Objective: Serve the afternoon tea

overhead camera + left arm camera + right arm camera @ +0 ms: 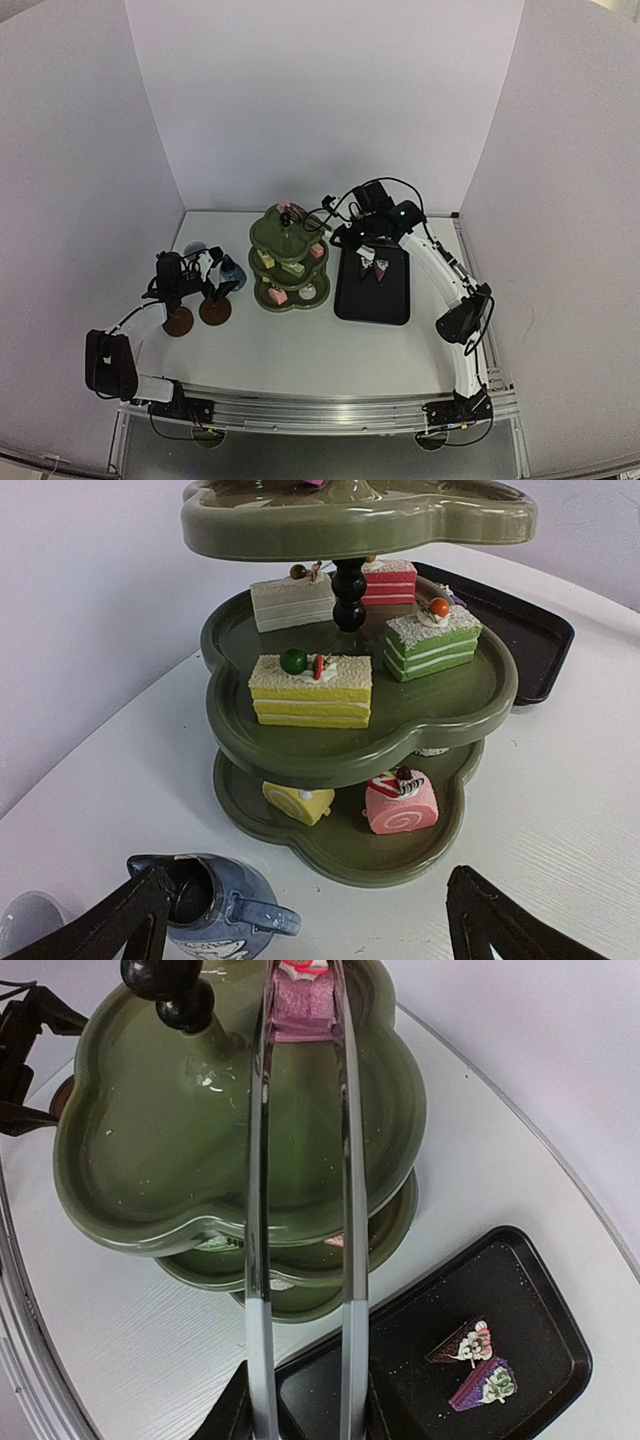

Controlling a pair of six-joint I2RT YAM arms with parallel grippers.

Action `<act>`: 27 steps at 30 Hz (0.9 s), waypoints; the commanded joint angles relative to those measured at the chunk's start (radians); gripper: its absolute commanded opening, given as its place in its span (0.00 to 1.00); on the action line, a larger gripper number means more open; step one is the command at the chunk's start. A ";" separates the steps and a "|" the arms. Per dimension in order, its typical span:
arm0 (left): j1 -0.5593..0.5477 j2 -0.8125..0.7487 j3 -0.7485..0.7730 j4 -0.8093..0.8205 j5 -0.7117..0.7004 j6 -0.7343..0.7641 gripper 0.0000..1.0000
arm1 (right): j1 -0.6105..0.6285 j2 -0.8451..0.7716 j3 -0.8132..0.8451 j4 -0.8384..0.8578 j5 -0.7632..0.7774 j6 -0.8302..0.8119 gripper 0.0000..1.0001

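The olive-green three-tier stand [288, 262] holds small cakes on its tiers, including yellow [311, 690] and green [432, 640] slices and a pink roll [402, 802]. My right gripper [300, 1410] is shut on thin metal tongs [350, 1210]. The tongs' tips flank a pink cake [300, 1005] at the top tier's far lobe. My left gripper [310, 930] is open and empty, facing the stand. The blue jug [215, 905] stands by its left finger. The pale cup [22, 922] is at the edge. Two brown coasters [178, 321] [215, 311] lie below the left gripper [213, 274].
A black tray [520, 1290] lies right of the stand with two triangular cakes [465, 1342] [487, 1384] on it. It also shows in the top view [372, 300]. White walls enclose the table on three sides. The right arm [440, 270] arches over the tray.
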 commanded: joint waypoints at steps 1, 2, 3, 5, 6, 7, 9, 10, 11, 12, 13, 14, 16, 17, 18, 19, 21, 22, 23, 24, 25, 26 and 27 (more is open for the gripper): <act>-0.003 -0.030 0.004 0.005 0.013 0.013 0.96 | 0.006 -0.035 0.020 0.036 0.002 0.006 0.31; -0.003 -0.031 0.003 0.005 0.013 0.013 0.96 | 0.006 -0.036 0.021 0.036 0.003 0.007 0.31; -0.003 -0.031 0.003 0.006 0.012 0.013 0.96 | 0.006 -0.037 0.023 0.036 0.003 0.008 0.32; -0.003 -0.032 0.001 0.005 0.012 0.013 0.96 | 0.007 -0.042 0.026 0.036 0.003 0.013 0.32; -0.003 -0.033 0.000 0.004 0.013 0.013 0.96 | 0.007 -0.045 0.027 0.036 0.003 0.016 0.32; -0.003 -0.033 0.000 0.004 0.012 0.013 0.96 | 0.007 -0.049 0.028 0.036 0.002 0.018 0.32; -0.002 -0.034 0.000 0.003 0.012 0.015 0.96 | 0.008 -0.058 0.028 0.038 0.002 0.022 0.32; -0.003 -0.034 -0.001 0.003 0.012 0.016 0.96 | 0.007 -0.061 0.027 0.038 0.003 0.023 0.32; -0.002 -0.033 -0.001 0.003 0.012 0.015 0.96 | 0.008 -0.064 0.027 0.038 0.005 0.024 0.33; -0.003 -0.033 -0.001 0.003 0.012 0.015 0.96 | 0.007 -0.067 0.028 0.037 0.006 0.026 0.33; -0.003 -0.032 -0.001 0.004 0.012 0.014 0.96 | 0.007 -0.072 0.026 0.037 0.009 0.026 0.33; -0.003 -0.033 0.000 0.004 0.012 0.015 0.96 | 0.007 -0.077 0.021 0.037 0.011 0.026 0.33; -0.003 -0.034 0.000 0.003 0.012 0.015 0.96 | 0.007 -0.088 0.011 0.036 0.014 0.028 0.33; -0.003 -0.034 0.000 0.003 0.011 0.015 0.96 | 0.007 -0.094 0.004 0.036 0.015 0.029 0.33; -0.003 -0.034 -0.001 0.003 0.010 0.015 0.97 | 0.007 -0.100 -0.003 0.036 0.018 0.029 0.33; -0.003 -0.035 -0.001 0.002 0.010 0.016 0.97 | 0.007 -0.106 -0.010 0.036 0.021 0.029 0.33; -0.003 -0.035 -0.001 0.000 0.010 0.016 0.97 | 0.007 -0.116 -0.018 0.036 0.023 0.031 0.33; -0.003 -0.035 0.000 0.000 0.010 0.016 0.96 | 0.007 -0.122 -0.023 0.036 0.023 0.032 0.33; -0.003 -0.034 0.000 0.000 0.010 0.016 0.97 | 0.007 -0.126 -0.028 0.036 0.023 0.032 0.33; -0.003 -0.033 0.000 0.000 0.010 0.016 0.97 | 0.007 -0.130 -0.035 0.035 0.025 0.032 0.33; -0.003 -0.033 0.002 0.000 0.010 0.016 0.97 | 0.008 -0.136 -0.044 0.034 0.026 0.033 0.33; -0.003 -0.032 0.002 0.000 0.011 0.016 0.97 | 0.009 -0.139 -0.050 0.035 0.028 0.033 0.33; -0.003 -0.032 0.003 -0.001 0.011 0.017 0.97 | 0.009 -0.145 -0.057 0.034 0.029 0.035 0.33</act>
